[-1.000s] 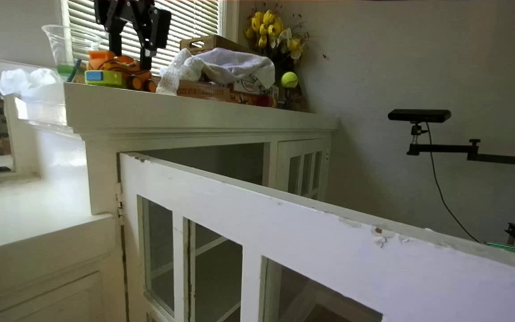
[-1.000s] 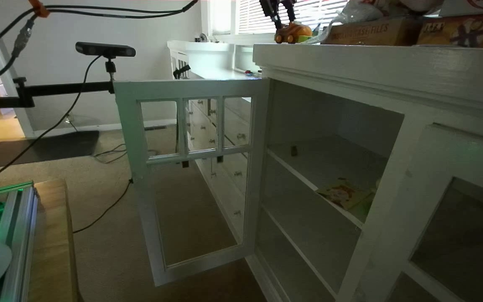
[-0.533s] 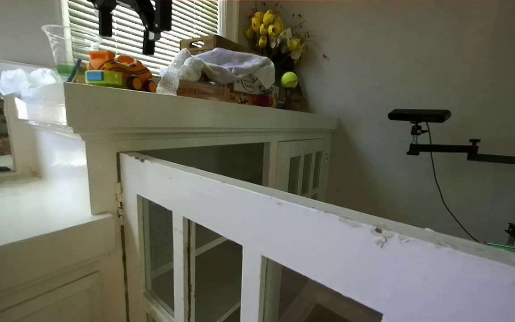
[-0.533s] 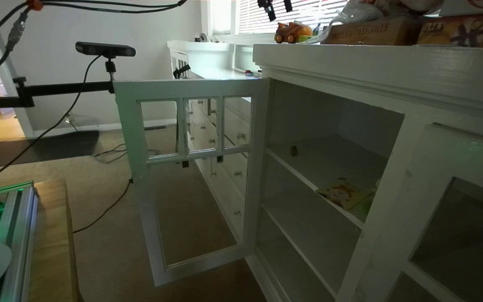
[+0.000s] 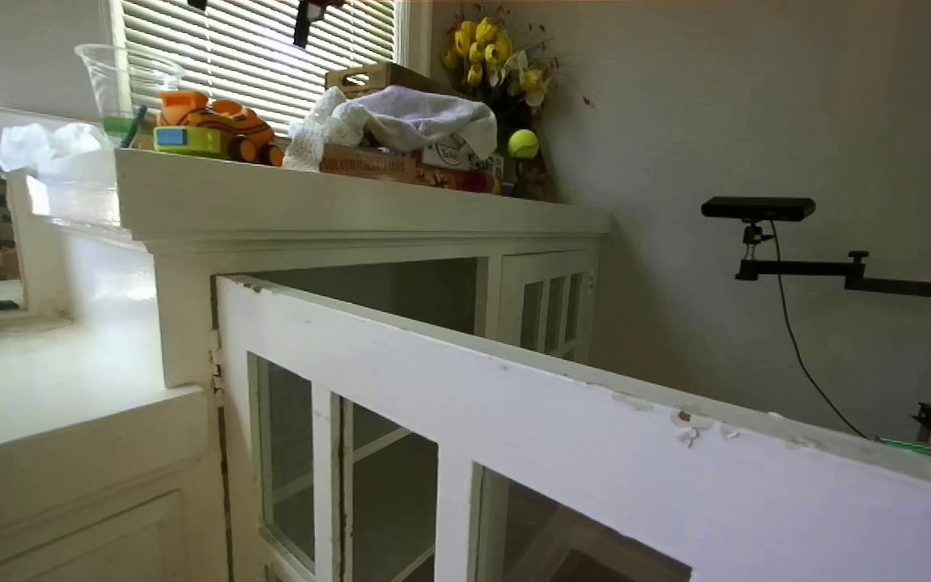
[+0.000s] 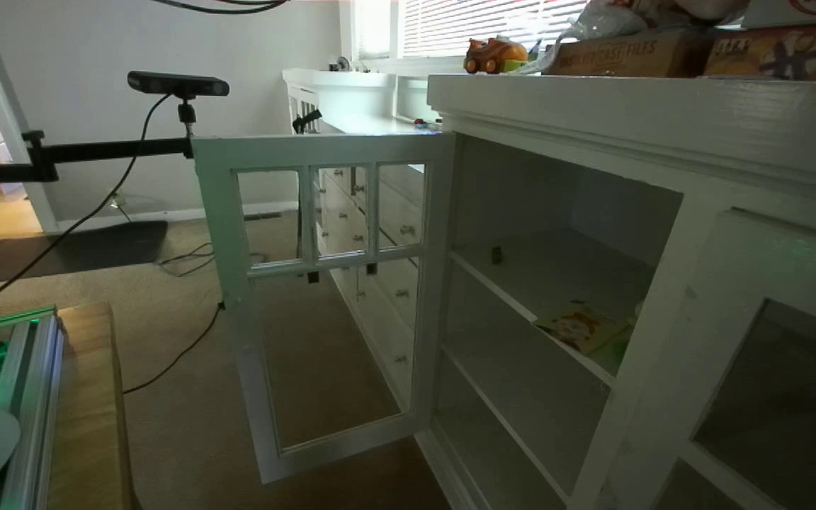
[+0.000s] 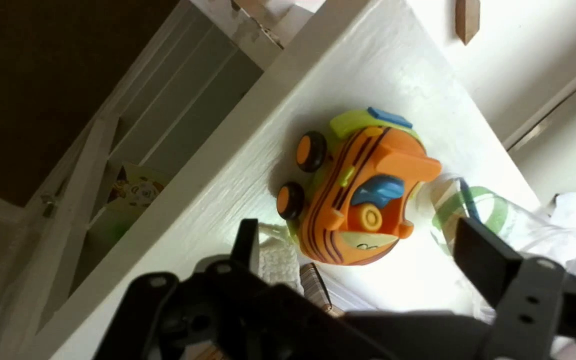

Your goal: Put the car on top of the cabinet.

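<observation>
The orange toy car point(image 5: 231, 125) with green and blue parts stands on its wheels on top of the cream-white cabinet point(image 5: 352, 198). The car also shows in an exterior view point(image 6: 494, 55) and in the wrist view point(image 7: 330, 200). The cabinet top shows in an exterior view point(image 6: 627, 99) and in the wrist view point(image 7: 408, 90). My gripper point(image 5: 249, 20) is above the car, apart from it, mostly cut off by the upper frame edge. In the wrist view the gripper point(image 7: 358, 227) has its fingers wide apart with nothing held. The car lies beyond the fingertips.
A clear cup point(image 5: 114, 89) stands beside the car. Boxes under a white cloth point(image 5: 425, 117), a yellow flower bunch point(image 5: 486, 52) and a yellow-green ball point(image 5: 523, 144) sit farther along the top. A glass-paned cabinet door point(image 5: 562, 396) swings outward below.
My gripper was down around the car. It has opened wider and risen away from it, leaving one exterior picture. The car has stayed on the cabinet top.
</observation>
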Controlling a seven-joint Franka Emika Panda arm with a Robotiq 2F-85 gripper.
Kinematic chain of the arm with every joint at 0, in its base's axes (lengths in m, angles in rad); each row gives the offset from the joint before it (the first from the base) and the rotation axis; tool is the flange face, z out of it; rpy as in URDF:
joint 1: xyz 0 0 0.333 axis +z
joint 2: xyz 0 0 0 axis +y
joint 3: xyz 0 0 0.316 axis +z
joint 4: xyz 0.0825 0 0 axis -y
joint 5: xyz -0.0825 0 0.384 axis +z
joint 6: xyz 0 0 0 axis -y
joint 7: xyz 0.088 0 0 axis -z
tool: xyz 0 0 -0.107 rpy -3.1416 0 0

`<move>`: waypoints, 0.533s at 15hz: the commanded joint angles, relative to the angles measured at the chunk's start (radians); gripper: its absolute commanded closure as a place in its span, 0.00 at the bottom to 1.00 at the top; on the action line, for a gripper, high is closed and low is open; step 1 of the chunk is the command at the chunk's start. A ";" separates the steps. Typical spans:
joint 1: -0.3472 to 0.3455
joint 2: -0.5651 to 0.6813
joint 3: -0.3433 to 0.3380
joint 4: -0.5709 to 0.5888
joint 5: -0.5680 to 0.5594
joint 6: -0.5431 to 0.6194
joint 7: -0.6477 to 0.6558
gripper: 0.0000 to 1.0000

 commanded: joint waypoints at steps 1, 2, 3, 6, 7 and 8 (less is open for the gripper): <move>-0.013 0.073 0.037 -0.028 0.036 -0.060 -0.180 0.00; -0.019 0.086 0.044 -0.035 0.038 -0.080 -0.229 0.00; -0.024 0.098 0.048 -0.046 0.036 -0.093 -0.287 0.00; -0.027 0.058 0.014 -0.019 0.017 -0.077 -0.209 0.00; -0.026 0.057 0.014 -0.018 0.017 -0.077 -0.208 0.00; -0.023 0.056 0.014 -0.018 0.017 -0.077 -0.208 0.00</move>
